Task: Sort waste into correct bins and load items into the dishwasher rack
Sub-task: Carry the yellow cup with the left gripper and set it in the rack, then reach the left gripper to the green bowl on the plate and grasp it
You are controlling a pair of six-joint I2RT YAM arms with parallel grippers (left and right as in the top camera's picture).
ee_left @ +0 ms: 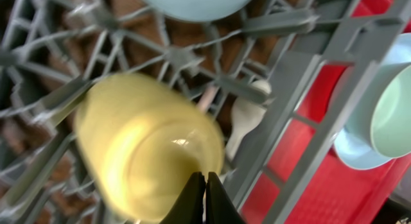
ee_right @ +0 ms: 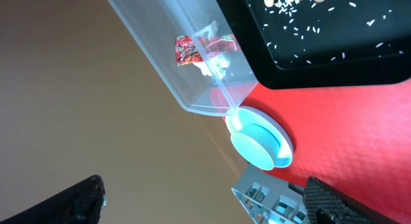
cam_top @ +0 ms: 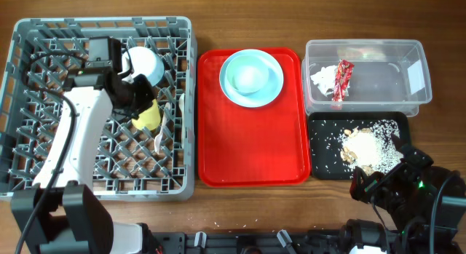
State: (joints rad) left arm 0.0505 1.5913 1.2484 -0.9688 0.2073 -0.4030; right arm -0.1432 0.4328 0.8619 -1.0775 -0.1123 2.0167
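1. Found left gripper (ee_left: 205, 197) narrow, tips almost together at the rim of the yellow cup (ee_left: 144, 150). Judged it empty, though blur prevents certainty.
2. Located cup inside the dishwasher rack (cam_top: 73, 25), near its right side, tilted over the pegs with its mouth toward the wrist camera.
3. Noted white spoon (ee_left: 247, 115) in the rack, just beside the cup.
4. Located light blue bowl (cam_top: 250, 78) on light blue plate (ee_left: 356, 156), outside the rack on the red tray (cam_top: 251, 152) just beside it. Not loaded.
5. Found right gripper (ee_right: 205, 201) wide and empty, well apart from the rack, over the black tray (cam_top: 320, 159).
6. Recorded napkin (cam_top: 320, 78) and red wrapper (cam_top: 342, 79) in the clear tub (cam_top: 378, 46), and rice scraps (cam_top: 368, 146) on the black tray.
7. Judged left arm far nearer the bowl, which lies across the rack wall from its gripper.
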